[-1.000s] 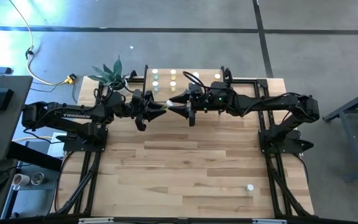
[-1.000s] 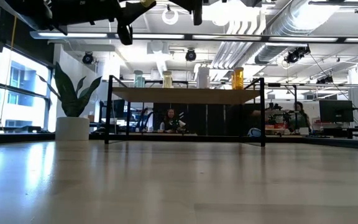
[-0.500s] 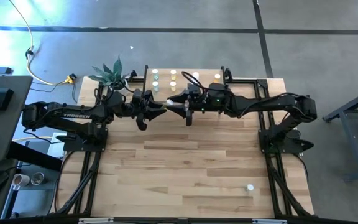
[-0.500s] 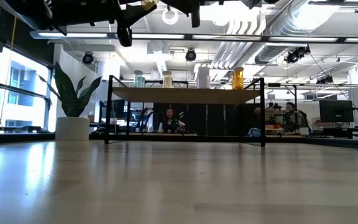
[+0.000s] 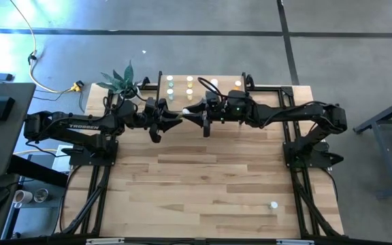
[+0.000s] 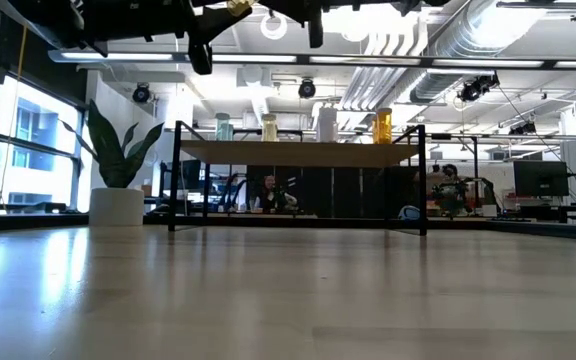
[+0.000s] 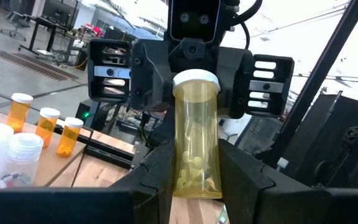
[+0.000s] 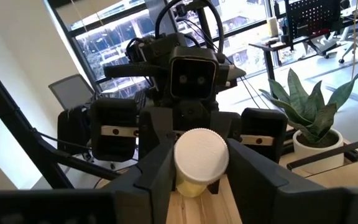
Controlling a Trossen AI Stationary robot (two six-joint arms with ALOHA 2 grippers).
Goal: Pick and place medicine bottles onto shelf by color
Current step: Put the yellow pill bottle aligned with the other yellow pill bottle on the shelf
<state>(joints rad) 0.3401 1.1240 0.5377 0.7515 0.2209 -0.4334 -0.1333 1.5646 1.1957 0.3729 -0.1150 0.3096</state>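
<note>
A yellow medicine bottle (image 7: pixel 196 143) with a white cap hangs in the air between my two grippers, above the table's far middle. My left gripper (image 7: pixel 194 186) is shut on its bottom end. My right gripper (image 8: pixel 201 177) faces it from the right, its fingers closed against the cap end. In the high view the two grippers meet tip to tip at the bottle (image 5: pixel 185 113). Behind them stands the shelf (image 6: pixel 298 152), with green (image 6: pixel 224 126), yellow (image 6: pixel 269 127), white (image 6: pixel 326 124) and orange (image 6: pixel 382 125) bottles upright on its top. My left gripper pinches the bottle's lower body (image 7: pixel 194 174) between its two fingers, coming level from the table's left. The bottle lies along the fingers, cap pointing away from them, lifted clear of the table. My right gripper has the bottle's white cap (image 8: pixel 201 155) between its two fingers (image 8: pixel 160 171), coming level from the table's right. The cap faces straight into the gripper. The bottle stays level in the air between both grippers.
A potted plant (image 5: pixel 121 80) stands at the table's far left corner beside the shelf. One lone bottle (image 5: pixel 273 205) stands near the table's front right. The broad wooden tabletop (image 5: pixel 203 184) stretches in front of both arms.
My right gripper's fingers have drawn in from half open onto the bottle's cap. Both arms have kept their places, and the bottle stays level between them.
</note>
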